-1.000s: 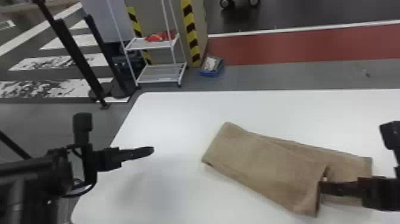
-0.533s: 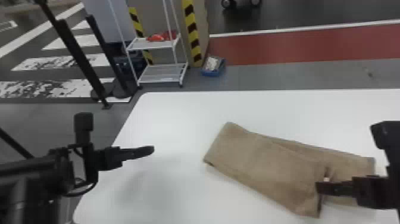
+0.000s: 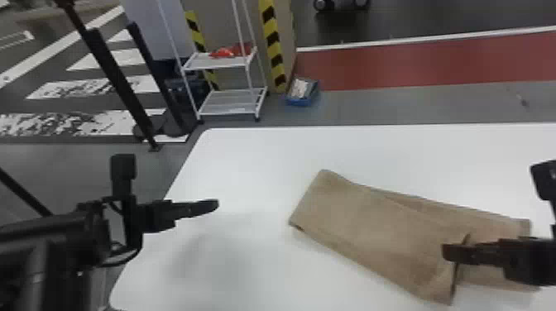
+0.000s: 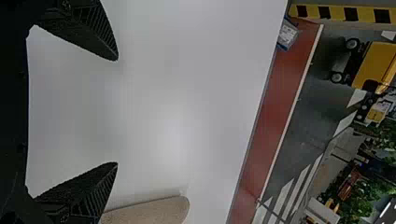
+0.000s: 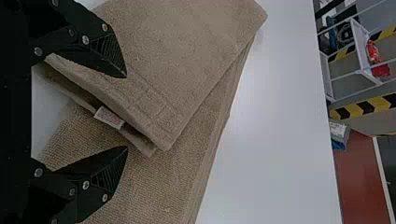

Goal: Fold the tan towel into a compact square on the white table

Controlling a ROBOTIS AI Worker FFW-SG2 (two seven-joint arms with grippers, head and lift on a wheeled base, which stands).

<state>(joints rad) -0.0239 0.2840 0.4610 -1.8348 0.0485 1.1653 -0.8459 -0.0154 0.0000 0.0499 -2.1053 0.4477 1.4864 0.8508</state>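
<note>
The tan towel [image 3: 372, 223] lies folded over itself in a long strip, slanting across the right part of the white table [image 3: 248, 165]. Over its right part is my right gripper [image 3: 451, 253]; in the right wrist view my right gripper [image 5: 126, 112] stands open, the loose layered edge with a small white tag [image 5: 109, 117] between and just beyond its fingers. My left gripper [image 3: 213, 204] is above the table's left side, apart from the towel. The left wrist view has my left gripper [image 4: 116, 112] open with bare table between its fingers, and a towel end [image 4: 149, 211] close by.
Beyond the table's far edge stand a white wire shelf [image 3: 225, 62] with red items and a blue bin [image 3: 303, 92] on the floor. Black posts [image 3: 120, 82] rise past the table's left corner.
My right gripper has barely moved over the towel, and its upper part is still at the right edge of the head view. The left arm and the towel have hardly changed.
</note>
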